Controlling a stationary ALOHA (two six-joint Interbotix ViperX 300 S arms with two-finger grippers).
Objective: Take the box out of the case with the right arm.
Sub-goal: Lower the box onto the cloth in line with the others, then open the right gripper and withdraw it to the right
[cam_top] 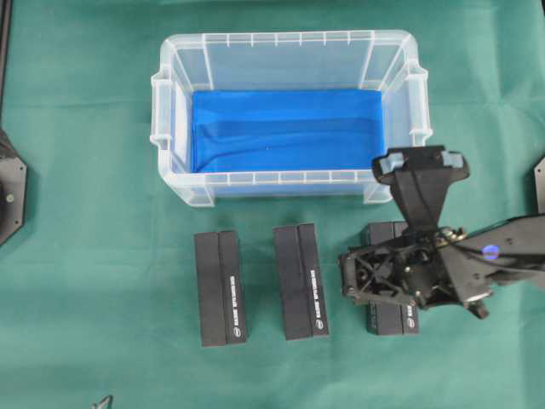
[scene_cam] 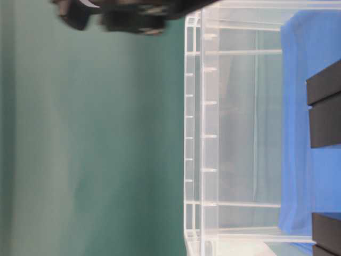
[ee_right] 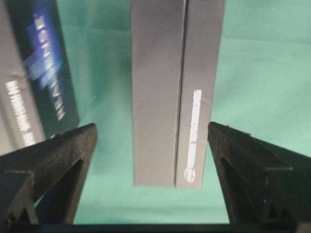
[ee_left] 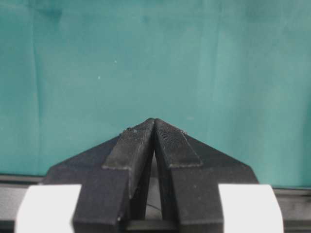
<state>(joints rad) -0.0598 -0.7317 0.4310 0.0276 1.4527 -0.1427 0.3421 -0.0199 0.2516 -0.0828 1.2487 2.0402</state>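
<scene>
1. A clear plastic tub with a rim, side handles and a blue floor sits at the top of the green cloth table.
2. Three dark boxes lie in a row on the cloth, just in front of the tub (none of them is inside it).
3. The left dark flat box and the middle dark flat box lie apart from each other.
4. The right dark flat box is partly hidden under the all-black right arm in the view from above.
5. The right gripper hangs over this box with its jaws wide open, one finger on each side, and it holds nothing.
6. The fingers do not touch the box.
7. The left gripper has its two black tips pressed together over bare green cloth, with nothing between them.
</scene>
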